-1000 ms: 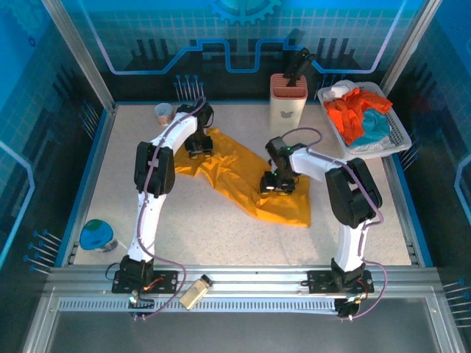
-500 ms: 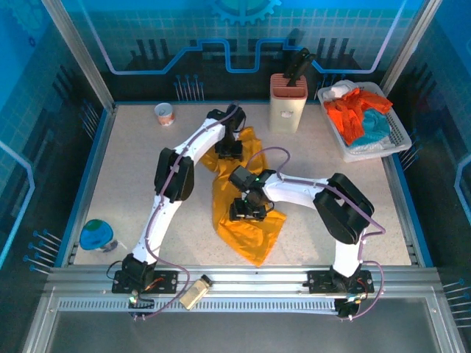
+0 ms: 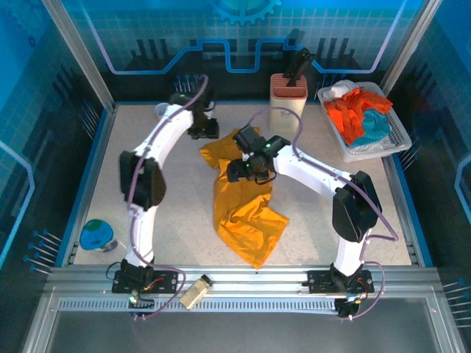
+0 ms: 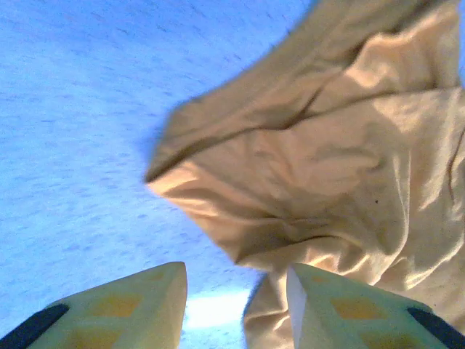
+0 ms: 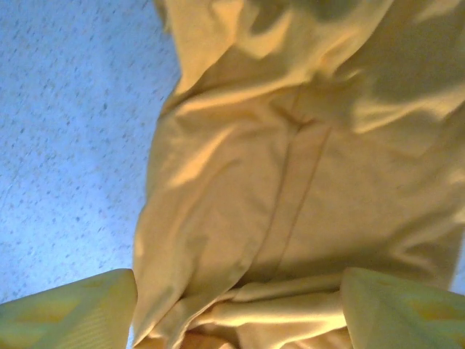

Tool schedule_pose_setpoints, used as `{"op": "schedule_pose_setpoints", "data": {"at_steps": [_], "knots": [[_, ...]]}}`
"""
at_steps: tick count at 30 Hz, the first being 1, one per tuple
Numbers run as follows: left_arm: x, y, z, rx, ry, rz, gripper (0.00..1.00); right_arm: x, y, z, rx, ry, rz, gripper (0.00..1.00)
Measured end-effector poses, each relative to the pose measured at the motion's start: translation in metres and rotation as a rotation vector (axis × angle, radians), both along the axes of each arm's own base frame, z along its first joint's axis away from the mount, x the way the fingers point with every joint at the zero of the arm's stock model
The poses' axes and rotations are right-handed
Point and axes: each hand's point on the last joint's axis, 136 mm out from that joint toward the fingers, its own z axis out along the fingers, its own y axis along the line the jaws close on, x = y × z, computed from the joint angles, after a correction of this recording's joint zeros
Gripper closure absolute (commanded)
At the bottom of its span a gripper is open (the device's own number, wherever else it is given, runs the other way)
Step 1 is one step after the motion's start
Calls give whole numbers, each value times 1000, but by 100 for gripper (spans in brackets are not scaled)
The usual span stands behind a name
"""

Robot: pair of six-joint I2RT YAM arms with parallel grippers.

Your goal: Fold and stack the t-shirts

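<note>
The golden-yellow t-shirt (image 3: 246, 220) lies rumpled on the tabletop (image 3: 173, 198), the left end effector (image 3: 203, 132) open and empty beside its far corner, the right end effector (image 3: 248, 173) open over bunched cloth, where a pinch could catch several layers and skew the fold.

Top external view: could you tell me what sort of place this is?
Probably an enclosed robot test cell: blue panelled walls around a speckled table, an aluminium rail along its near edge, and a basket of t-shirts.

t-shirt (image 3: 243, 217) on table (image 3: 176, 206) centre | basket (image 3: 398, 126) far right | knife block (image 3: 287, 103) behind
</note>
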Motion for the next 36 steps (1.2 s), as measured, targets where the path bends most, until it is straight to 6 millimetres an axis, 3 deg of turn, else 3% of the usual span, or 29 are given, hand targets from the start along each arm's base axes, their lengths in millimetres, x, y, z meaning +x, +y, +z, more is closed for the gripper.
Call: {"op": "schedule_pose_setpoints", "data": {"at_steps": [2,4,11,15,21,28,31,36], "knots": [[-21,17,15,0,-28,26,57,14,-8,-3,-11,-8,-5,24],[-47,26,17,-2,-35,45,57,32,-12,-11,-25,-8,-12,24],[-138,38,-37,-15,75,96,57,103,-6,-57,-107,-17,-10,27],[-181,37,-51,-27,97,104,56,131,-3,-84,-138,-11,-10,27],[-218,32,-54,-99,70,132,56,155,-8,-107,-158,10,-29,28],[-245,11,-64,-172,88,124,55,196,-2,-105,-120,-52,-60,28],[-251,4,-70,-193,106,124,55,211,-9,-104,-87,-67,-86,28],[-261,-25,-82,-237,133,93,55,250,-17,-95,173,-75,-182,25]]}}
